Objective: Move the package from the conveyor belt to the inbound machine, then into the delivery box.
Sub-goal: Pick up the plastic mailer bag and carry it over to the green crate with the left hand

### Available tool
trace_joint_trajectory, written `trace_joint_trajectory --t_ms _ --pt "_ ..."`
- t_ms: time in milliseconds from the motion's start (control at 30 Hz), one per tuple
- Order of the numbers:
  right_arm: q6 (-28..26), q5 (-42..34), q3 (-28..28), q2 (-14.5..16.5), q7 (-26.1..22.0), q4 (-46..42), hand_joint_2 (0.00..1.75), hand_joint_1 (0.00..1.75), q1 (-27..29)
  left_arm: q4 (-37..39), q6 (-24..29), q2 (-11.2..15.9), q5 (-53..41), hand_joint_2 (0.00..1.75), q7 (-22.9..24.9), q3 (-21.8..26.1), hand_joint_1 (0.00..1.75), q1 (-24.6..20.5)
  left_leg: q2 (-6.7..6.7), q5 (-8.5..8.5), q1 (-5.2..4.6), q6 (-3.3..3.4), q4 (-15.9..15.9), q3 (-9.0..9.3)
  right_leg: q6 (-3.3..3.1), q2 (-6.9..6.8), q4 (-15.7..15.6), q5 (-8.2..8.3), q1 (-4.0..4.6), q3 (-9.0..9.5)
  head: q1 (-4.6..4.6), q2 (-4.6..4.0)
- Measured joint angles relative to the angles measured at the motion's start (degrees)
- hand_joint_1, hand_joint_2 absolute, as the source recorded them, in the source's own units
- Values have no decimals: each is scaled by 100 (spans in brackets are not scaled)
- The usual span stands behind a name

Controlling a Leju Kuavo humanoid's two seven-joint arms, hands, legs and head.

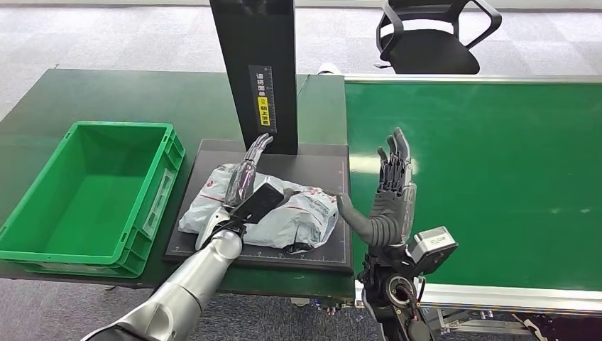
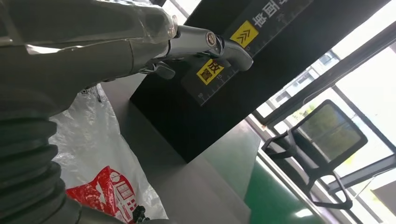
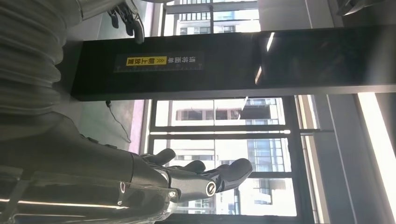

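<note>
Two hands show at mid-frame. The left hand [image 1: 245, 177] is held with straight dark fingers raised over the crinkled white plastic package [image 1: 298, 217], gripping nothing. The right hand [image 1: 390, 188] stands upright, fingers spread and empty, at the package's right edge. The package rests on the matte black square inbound machine platform [image 1: 326, 167], beneath its glossy black column [image 1: 255, 64]. At left sits the hollow green ribbed plastic delivery box [image 1: 85, 192]; at right, the smooth green conveyor belt [image 1: 497, 177].

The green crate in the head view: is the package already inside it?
No, the green crate holds nothing, and the package lies on the black platform beside it.
</note>
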Motion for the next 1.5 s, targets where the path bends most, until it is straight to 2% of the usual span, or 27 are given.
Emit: trace_joint_trajectory --t_ms 233,467,567,733,867,1033,1167,1500 --pt "212 -15 -129 -2 0 1 175 0 48 445 1 168 -106 175 69 -14 0 -103 1 -1 0 0 -2 -5 0 1 2 -1 0 -2 0 0" --pt "269 20 -324 -4 0 -11 175 0 189 282 294 578 -96 175 -343 -14 0 526 2 -2 0 -2 -3 -5 -1 2 2 -3 0 -4 0 0" --pt "311 92 -421 -4 0 -58 175 0 328 -334 172 841 -21 175 -395 22 0 989 7 -4 0 -4 -5 -4 -2 7 2 -3 1 -5 0 0" --pt "318 150 -559 -5 0 -140 175 0 510 -1905 -200 1305 128 175 -197 314 0 1881 9 -5 1 -5 -6 -5 -4 10 1 -5 2 -9 0 0" --pt "329 156 -625 -9 0 -179 175 0 581 -2960 -522 1509 -14 175 -75 538 0 2501 8 -5 1 -5 -6 -6 -2 9 1 -8 1 -11 1 0" --pt "340 156 -641 -9 0 -179 175 0 586 -3197 -610 1531 -155 175 -20 558 0 2646 6 -5 1 -5 -6 -7 -1 7 1 -9 1 -10 1 0" --pt "379 175 -663 -2 0 -179 175 0 563 -3525 -744 1439 -874 175 187 383 0 2796 3 -4 -1 -5 -4 -4 -1 6 0 -7 -1 -6 1 0" --pt "384 185 -671 24 0 -170 175 0 501 -2740 -676 1165 -1486 175 404 -97 0 2137 2 -4 1 -5 -3 -3 -2 5 1 -5 0 -6 1 0"
